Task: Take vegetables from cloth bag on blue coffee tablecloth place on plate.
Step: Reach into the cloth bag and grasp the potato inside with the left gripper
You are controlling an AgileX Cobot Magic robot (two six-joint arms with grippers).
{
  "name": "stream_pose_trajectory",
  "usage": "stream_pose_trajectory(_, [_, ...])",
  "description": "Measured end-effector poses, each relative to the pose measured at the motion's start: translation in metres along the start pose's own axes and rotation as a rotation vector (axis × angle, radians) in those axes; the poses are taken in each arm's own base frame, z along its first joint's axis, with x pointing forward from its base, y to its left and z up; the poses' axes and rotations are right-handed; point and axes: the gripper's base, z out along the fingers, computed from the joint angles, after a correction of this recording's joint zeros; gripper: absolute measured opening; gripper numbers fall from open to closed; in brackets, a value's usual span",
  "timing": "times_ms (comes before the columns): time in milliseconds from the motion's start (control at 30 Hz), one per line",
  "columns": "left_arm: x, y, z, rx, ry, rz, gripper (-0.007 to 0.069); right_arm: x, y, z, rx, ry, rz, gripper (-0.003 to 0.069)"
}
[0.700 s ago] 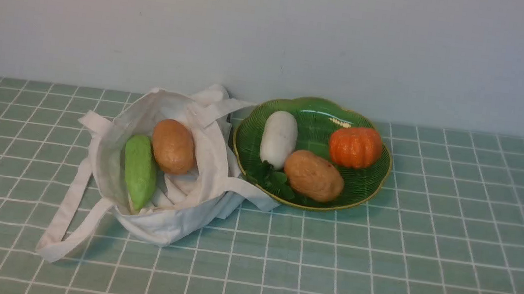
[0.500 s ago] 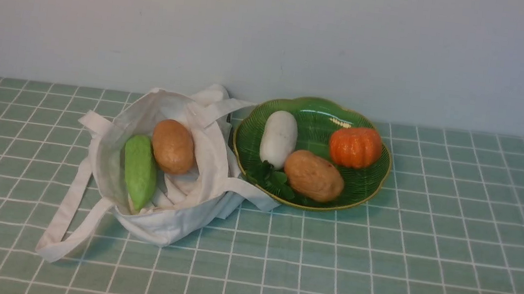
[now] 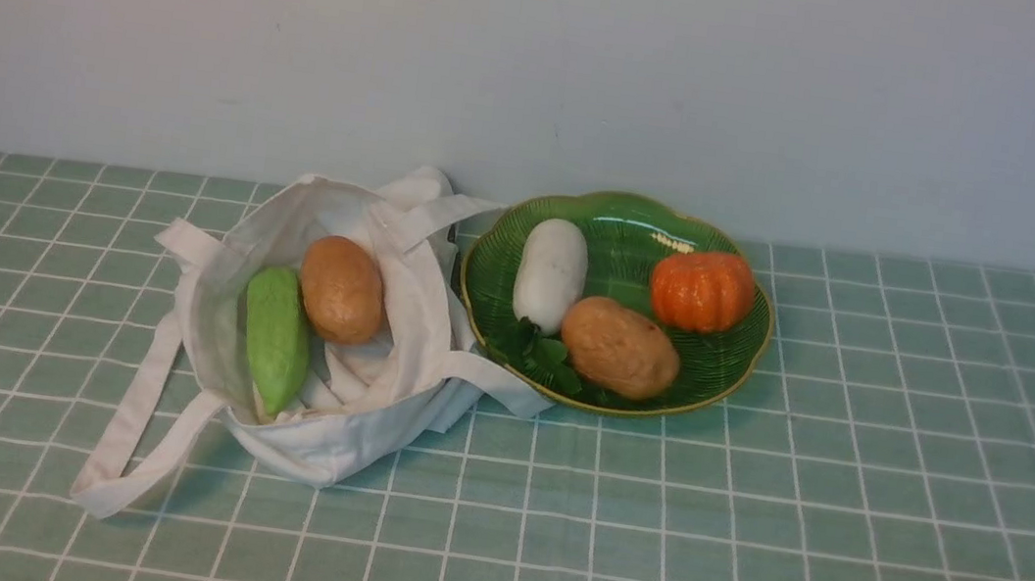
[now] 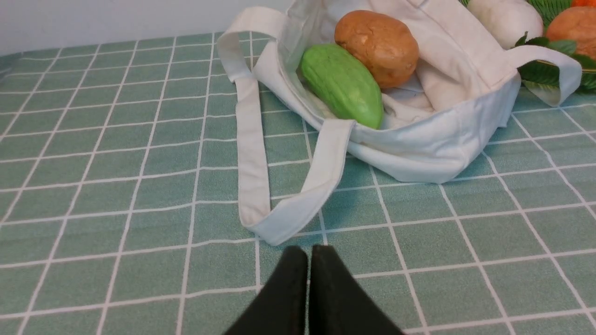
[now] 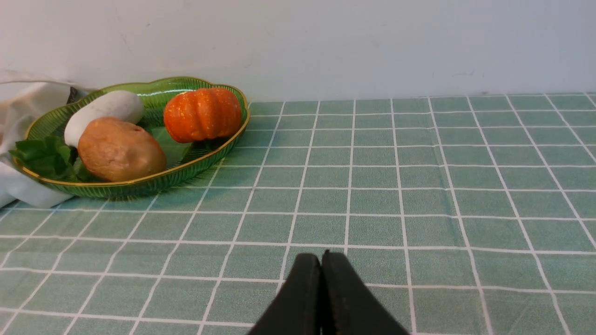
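Left pincer [image 4: 308, 253]: jaws pressed together, holding nothing, low over the tablecloth [image 4: 116, 186], facing the bag's mouth. Right pincer [image 5: 321, 260]: likewise closed, empty.

Cloth bag [image 3: 331, 445] lies open on the robot's left side, against the plate [image 3: 625, 220]. Inside it, gourd [image 3: 274, 340] and potato [image 3: 342, 289] lie side by side, touching. The gourd's long axis runs near-to-far, with its near tip at the bag's front lip.

Left arm judged the nearer one. Its jaws must open first.

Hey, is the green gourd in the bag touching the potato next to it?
Touching. In the left wrist view the gourd and the potato press side by side in the cloth bag with no gap between them.
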Motion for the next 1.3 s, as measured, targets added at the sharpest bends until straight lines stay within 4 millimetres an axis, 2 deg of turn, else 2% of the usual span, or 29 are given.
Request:
stream_pose_trajectory(1067, [0.000,0.000,0.000,0.003,-0.001,-0.014,-0.0005,0.000,0.000,0.000,0.000,0.000,0.000,-0.0015])
stream_pose_trajectory(1167, [-0.001,-0.003,0.000,0.036,-0.005,-0.150,-0.0005,0.000,0.000,0.000,0.000,0.000,0.000,-0.0015])
stream_pose_trajectory(1233, [-0.002,-0.010,-0.001,0.107,0.003,-0.435,-0.0005,0.000,0.000,0.000,0.000,0.000,0.000,-0.0015])
stream_pose_trajectory(1300, [-0.003,-0.013,-0.001,0.148,0.010,-0.583,-0.0005,0.000,0.000,0.000,0.000,0.000,0.000,-0.0015])
